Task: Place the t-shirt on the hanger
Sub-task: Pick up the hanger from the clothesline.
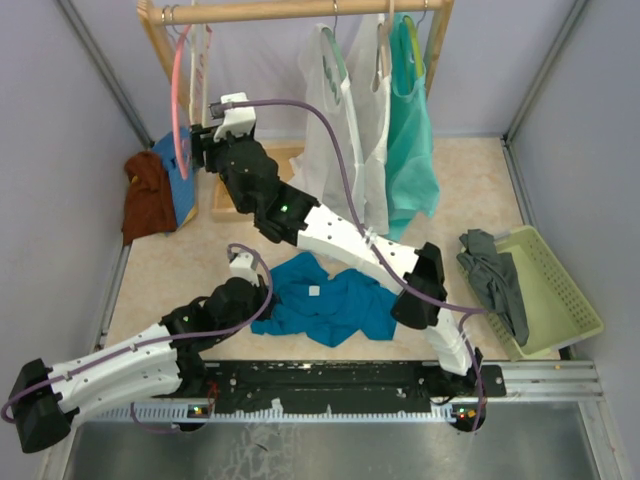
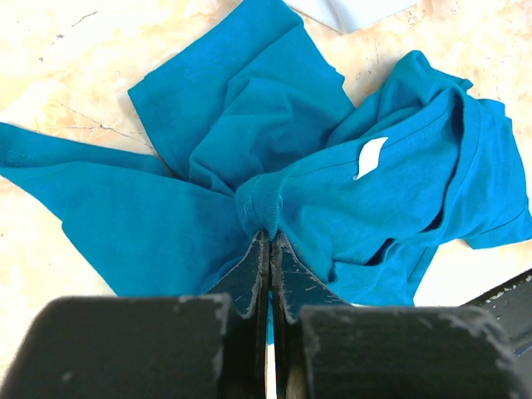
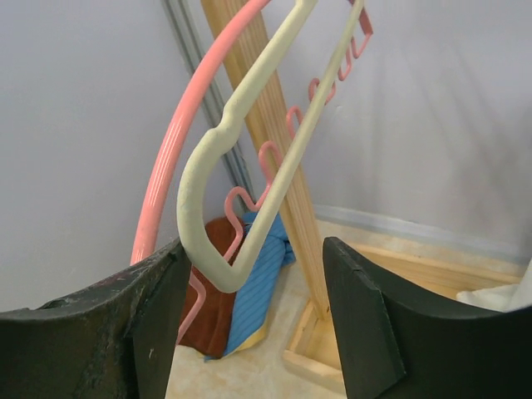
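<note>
Fingers around hanger, pink hanger beside

No text, brand, number or sign can be read in any of the views. A small white label is seen inside the collar of the t-shirt, but no writing can be made out on it. In the top view the same label is shown only as a small white spot, too small for any print to be told.
</note>
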`<control>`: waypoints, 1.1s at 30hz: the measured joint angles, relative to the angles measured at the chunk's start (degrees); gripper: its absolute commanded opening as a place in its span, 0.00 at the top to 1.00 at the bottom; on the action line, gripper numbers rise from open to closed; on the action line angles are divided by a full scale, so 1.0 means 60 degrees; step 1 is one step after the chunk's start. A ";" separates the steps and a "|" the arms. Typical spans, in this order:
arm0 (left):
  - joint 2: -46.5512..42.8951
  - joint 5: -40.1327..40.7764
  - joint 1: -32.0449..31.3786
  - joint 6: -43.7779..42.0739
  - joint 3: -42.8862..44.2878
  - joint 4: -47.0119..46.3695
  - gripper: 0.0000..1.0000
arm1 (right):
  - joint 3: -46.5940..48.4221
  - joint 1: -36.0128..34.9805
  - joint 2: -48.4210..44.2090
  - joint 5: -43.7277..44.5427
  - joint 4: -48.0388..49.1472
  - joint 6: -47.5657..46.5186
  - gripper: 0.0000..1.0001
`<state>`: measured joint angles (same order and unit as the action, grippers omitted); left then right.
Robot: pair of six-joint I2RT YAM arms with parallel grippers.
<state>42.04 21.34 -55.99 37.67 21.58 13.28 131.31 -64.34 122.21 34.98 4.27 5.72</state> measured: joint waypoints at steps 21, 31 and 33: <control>0.0066 0.0000 0.0000 -0.0044 0.0004 0.0011 1.00 | 0.0066 0.0113 -0.0696 0.1100 0.0667 -0.1311 0.54; 0.0033 0.0004 0.0004 -0.0076 0.0069 0.0149 1.00 | 0.0827 0.0339 -0.0379 0.1126 0.0667 -0.1581 0.48; 0.0004 0.0007 0.0000 -0.0076 0.0076 0.0160 1.00 | 0.0831 0.0379 -0.0295 0.1126 0.0637 -0.1639 0.44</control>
<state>42.06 21.39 -55.99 37.21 22.04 14.24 136.29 -62.06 120.44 41.74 8.10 -4.12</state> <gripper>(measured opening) 0.007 0.503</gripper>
